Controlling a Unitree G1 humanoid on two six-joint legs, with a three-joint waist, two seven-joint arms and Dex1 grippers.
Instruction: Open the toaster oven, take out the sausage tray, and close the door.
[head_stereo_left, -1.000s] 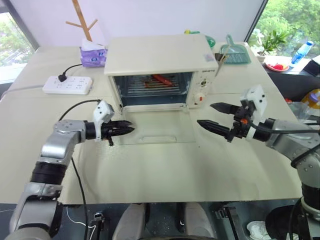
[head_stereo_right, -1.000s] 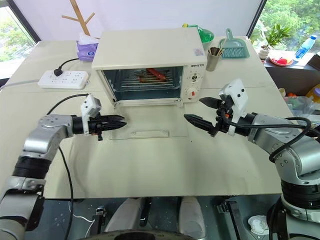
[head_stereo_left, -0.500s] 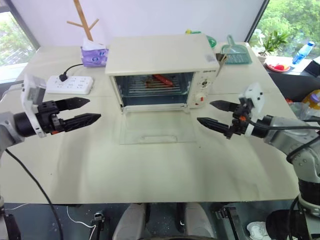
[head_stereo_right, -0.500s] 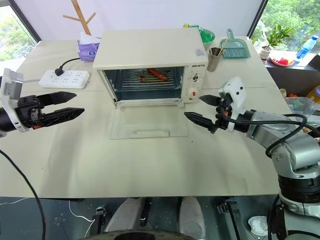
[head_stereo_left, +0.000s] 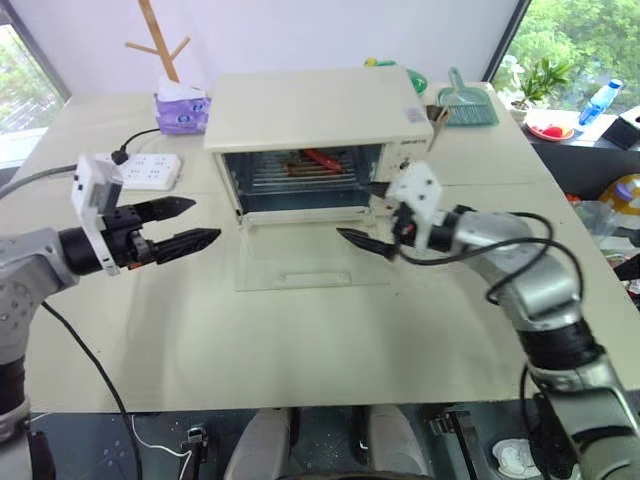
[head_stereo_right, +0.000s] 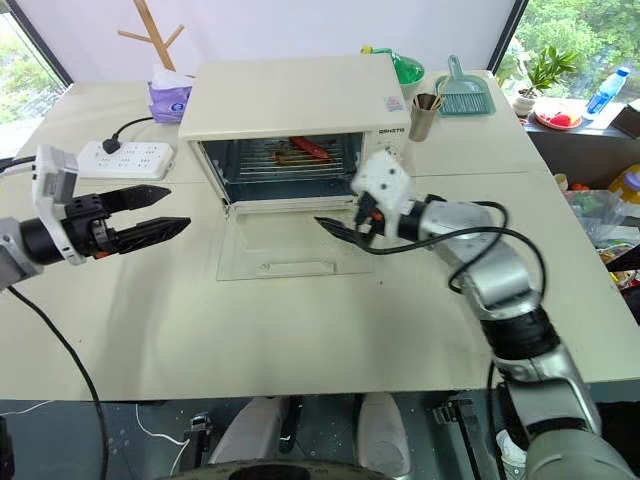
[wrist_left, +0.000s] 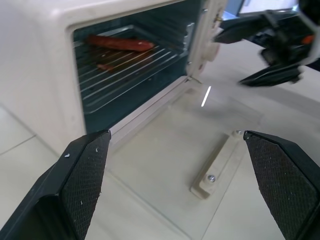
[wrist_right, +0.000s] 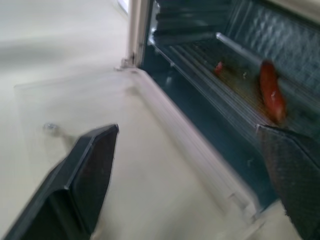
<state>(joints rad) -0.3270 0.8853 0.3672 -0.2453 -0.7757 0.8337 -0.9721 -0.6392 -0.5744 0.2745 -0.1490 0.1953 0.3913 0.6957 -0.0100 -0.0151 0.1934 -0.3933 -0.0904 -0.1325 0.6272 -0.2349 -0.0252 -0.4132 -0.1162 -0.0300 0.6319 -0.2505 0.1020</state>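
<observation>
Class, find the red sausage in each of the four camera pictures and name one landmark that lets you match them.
Left eye view: sausage inside the toaster oven, upper centre.
Right eye view: upper centre, on the sausage tray.
Left wrist view: upper left, on the rack.
Right wrist view: right side, deep inside.
Shared landmark: the door, lying open and flat before the oven.
</observation>
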